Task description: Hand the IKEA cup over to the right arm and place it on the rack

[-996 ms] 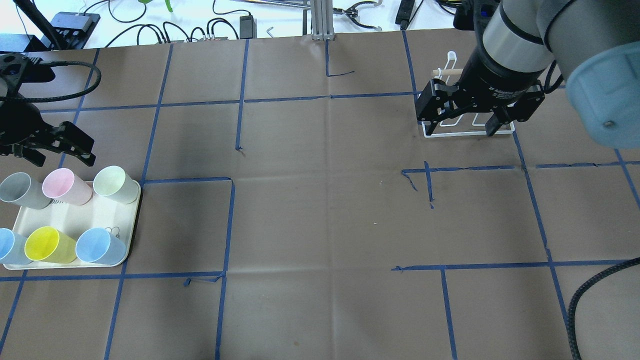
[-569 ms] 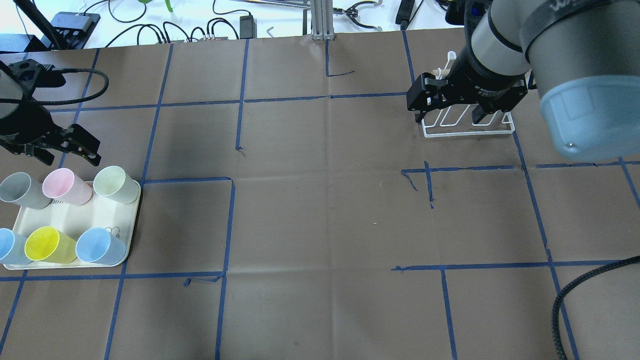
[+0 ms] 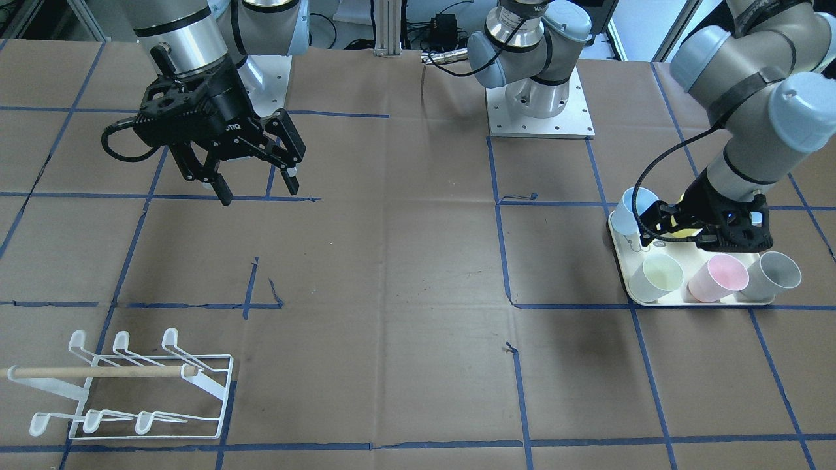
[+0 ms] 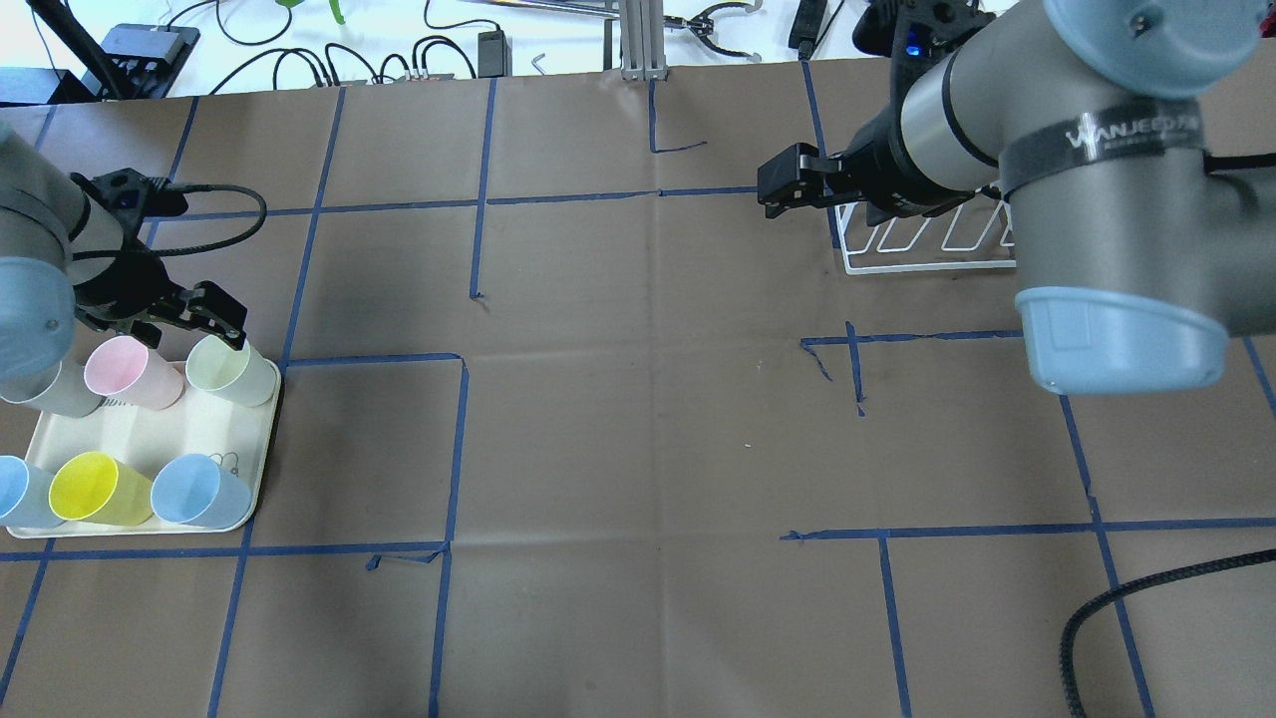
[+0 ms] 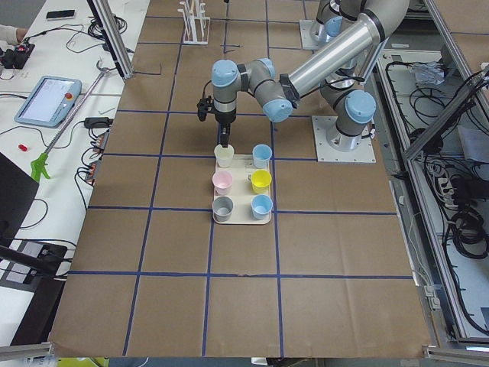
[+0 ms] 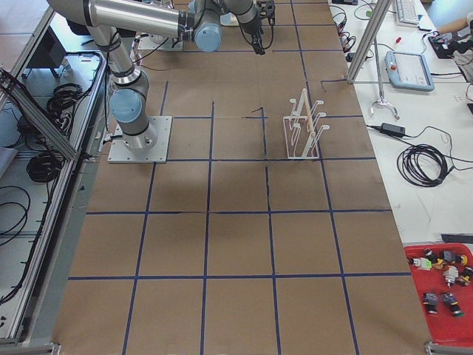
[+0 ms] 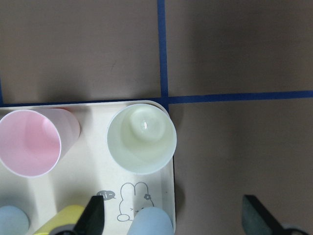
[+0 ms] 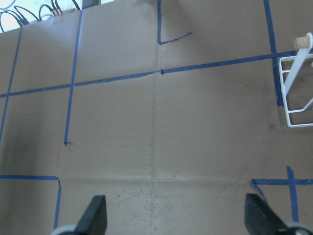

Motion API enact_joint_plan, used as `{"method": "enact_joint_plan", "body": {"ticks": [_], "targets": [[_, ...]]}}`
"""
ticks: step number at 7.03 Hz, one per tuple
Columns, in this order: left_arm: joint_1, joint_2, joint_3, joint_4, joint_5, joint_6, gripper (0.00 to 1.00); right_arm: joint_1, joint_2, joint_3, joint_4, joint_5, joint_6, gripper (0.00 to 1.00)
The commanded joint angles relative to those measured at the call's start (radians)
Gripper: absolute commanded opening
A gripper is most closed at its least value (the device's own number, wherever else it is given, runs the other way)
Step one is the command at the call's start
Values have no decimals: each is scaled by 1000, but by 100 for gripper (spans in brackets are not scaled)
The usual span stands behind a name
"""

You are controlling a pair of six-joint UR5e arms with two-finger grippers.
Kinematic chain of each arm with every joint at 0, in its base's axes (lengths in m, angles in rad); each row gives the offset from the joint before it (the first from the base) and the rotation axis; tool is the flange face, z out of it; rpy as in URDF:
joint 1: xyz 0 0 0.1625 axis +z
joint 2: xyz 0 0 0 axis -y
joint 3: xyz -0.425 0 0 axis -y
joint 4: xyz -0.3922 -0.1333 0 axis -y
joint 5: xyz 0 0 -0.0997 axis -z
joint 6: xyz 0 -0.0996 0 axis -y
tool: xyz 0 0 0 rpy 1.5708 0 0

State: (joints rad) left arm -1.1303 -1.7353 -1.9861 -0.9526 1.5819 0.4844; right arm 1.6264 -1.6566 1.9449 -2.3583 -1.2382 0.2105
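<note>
**Q:** What are you reading, nearest first?

**A:** The rack (image 3: 130,371) is sitting at the table's near corner. Farther back, the pale green cup (image 7: 142,139) is standing upright in a corner of the tray (image 7: 93,171). I am hovering the left gripper (image 7: 173,218) over that tray, jaws spread wide. Farthest, the right gripper (image 3: 259,191) is hanging over brown paper (image 3: 392,261), jaws wide and empty, well apart from the rack.

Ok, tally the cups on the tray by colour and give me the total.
Blue cups: 2
Yellow cup: 1
Pink cup: 1
Grey cup: 1
Pale green cup: 1
Total: 6
</note>
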Motion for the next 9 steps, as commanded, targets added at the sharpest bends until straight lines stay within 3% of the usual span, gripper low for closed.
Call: {"method": "enact_joint_plan", "body": {"ticks": [1,3,5,6,8,9], "targets": [[0,-68,-75,151,-20,0,100,1,4,60,-151,87,165,100],[0,-64,-77,143,0,6,100,3,8,65,-320,175,347,100],[0,-58,-74,124,4,8,100,3,6,116,-402,175,590,100],[1,-56,-71,118,13,10,95,3,6,168,-533,175,683,100],[1,-59,-66,120,27,14,32,4,6,232,-692,175,763,100],[1,-56,-63,121,45,14,9,4,6,253,-737,177,843,100]]}}
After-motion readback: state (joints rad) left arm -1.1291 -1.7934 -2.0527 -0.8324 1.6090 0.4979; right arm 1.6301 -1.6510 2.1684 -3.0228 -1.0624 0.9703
